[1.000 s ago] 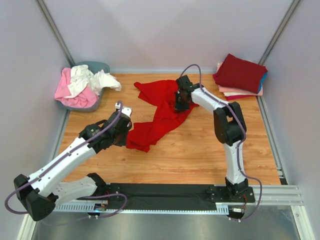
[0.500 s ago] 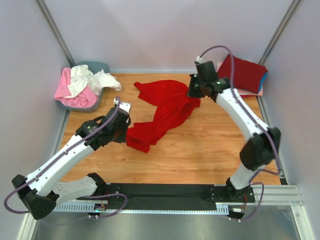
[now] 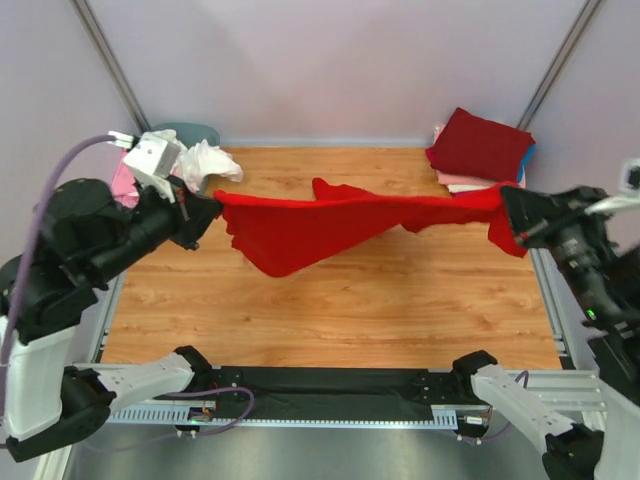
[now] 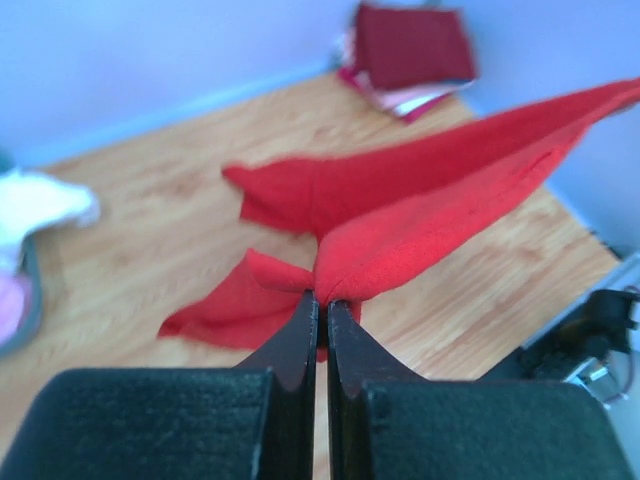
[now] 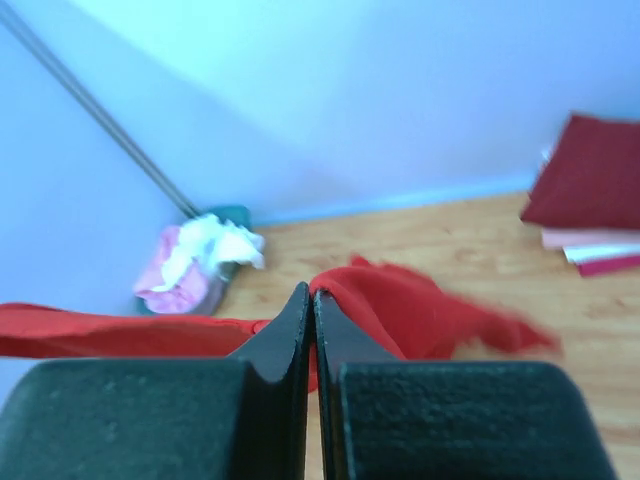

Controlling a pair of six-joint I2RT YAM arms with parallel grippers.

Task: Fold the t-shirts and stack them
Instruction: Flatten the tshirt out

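A bright red t-shirt (image 3: pixel 330 222) hangs stretched in the air above the wooden table (image 3: pixel 330 310), sagging in the middle. My left gripper (image 3: pixel 207 205) is shut on its left end, seen close in the left wrist view as red cloth (image 4: pixel 420 225) pinched at the fingertips (image 4: pixel 322 300). My right gripper (image 3: pixel 508 205) is shut on the right end, the cloth (image 5: pixel 400 310) bunched at its tips (image 5: pixel 312 292). A folded stack (image 3: pixel 482 150) with a dark red shirt on top lies at the back right. Pink and white shirts (image 3: pixel 170 165) fill the tub at the back left.
The grey tub (image 3: pixel 200 133) sits in the back left corner against the wall. Metal frame posts rise at both back corners. A black rail (image 3: pixel 330 385) with the arm bases runs along the near edge.
Both arms have risen and swung apart, lifting the bright red shirt off the table and pulling it out into a long band between them.
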